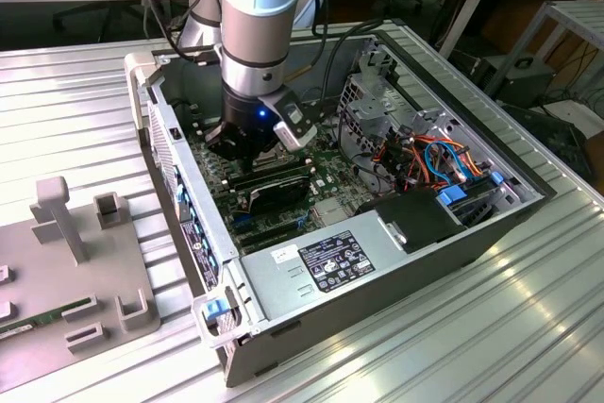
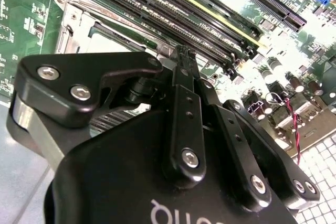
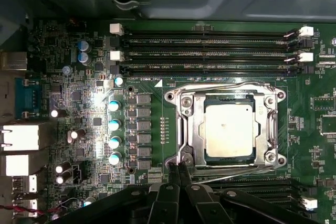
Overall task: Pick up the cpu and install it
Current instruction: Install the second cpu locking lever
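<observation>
The cpu (image 3: 229,129), a dull silver-grey square, lies flat inside the socket's metal frame (image 3: 185,124) on the green motherboard (image 3: 89,103). My gripper (image 3: 176,167) is shut, its two black fingers pressed together with nothing between them. The tips stand at the corner of the socket frame, beside the cpu and not on it. In the second wrist view the joined fingers (image 2: 182,61) reach down over the socket frame (image 2: 71,17). In the exterior view the gripper (image 1: 241,150) is low inside the open computer case (image 1: 377,261), over the motherboard.
Black memory slots (image 3: 210,53) run along two opposite sides of the socket, with capacitors (image 3: 113,132) on a third. Cables (image 1: 429,158) and a drive cage crowd the case's far end. On the exterior view's left a grey fixture plate (image 1: 85,261) holds a green memory stick (image 1: 28,325).
</observation>
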Motion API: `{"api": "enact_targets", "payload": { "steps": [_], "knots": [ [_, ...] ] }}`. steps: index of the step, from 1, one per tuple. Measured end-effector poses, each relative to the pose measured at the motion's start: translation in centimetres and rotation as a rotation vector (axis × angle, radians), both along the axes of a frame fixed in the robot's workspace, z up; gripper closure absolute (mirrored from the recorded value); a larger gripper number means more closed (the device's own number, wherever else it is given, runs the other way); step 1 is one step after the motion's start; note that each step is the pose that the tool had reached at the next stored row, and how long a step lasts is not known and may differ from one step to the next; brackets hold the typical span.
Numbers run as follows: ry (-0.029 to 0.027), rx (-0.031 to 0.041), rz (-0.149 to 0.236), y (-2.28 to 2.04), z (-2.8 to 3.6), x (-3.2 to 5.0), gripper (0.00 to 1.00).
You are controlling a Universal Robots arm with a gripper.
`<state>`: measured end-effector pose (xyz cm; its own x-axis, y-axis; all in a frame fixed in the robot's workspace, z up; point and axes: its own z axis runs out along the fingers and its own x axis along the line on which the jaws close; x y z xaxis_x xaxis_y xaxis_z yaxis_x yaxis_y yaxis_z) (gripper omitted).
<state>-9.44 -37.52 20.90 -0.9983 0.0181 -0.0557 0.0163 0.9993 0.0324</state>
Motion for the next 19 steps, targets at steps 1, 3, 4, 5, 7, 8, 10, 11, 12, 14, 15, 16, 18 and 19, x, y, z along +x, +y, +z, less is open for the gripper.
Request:
{"api": "enact_targets", "payload": {
  "steps": [1,3,4,5,7,8,10,11,12,14,15,16,18,19],
  "knots": [
    [0.0000,0.0006,0.000,-0.01,-0.05,-0.01,0.89],
    [-0.0001,0.0023,0.000,0.01,-0.15,-0.01,0.89],
    [-0.0001,0.0030,0.000,0.04,-0.21,0.00,0.89],
    [-0.0001,0.0036,0.000,0.08,-0.25,0.00,0.89],
    [-0.0001,0.0040,0.000,0.28,-0.29,-0.01,0.89],
    [-0.0029,0.0084,0.000,0.37,-0.31,-0.05,0.89],
    [-0.0100,0.0190,0.000,0.39,-0.39,-0.22,0.89],
    [-0.0113,0.0205,0.000,0.39,-0.40,-0.26,0.89],
    [-0.0122,0.0215,0.000,0.39,-0.41,-0.29,0.89],
    [-0.0152,0.0244,0.000,0.39,-0.46,-0.43,0.89],
    [-0.0156,0.0247,0.000,0.39,-0.46,-0.46,0.89],
    [-0.0160,0.0248,0.000,0.39,-0.47,-0.48,0.89],
    [-0.0166,0.0249,0.000,0.39,-0.47,-0.54,0.89],
    [-0.0168,0.0249,0.000,0.39,-0.47,-0.56,0.89]
  ]
}}
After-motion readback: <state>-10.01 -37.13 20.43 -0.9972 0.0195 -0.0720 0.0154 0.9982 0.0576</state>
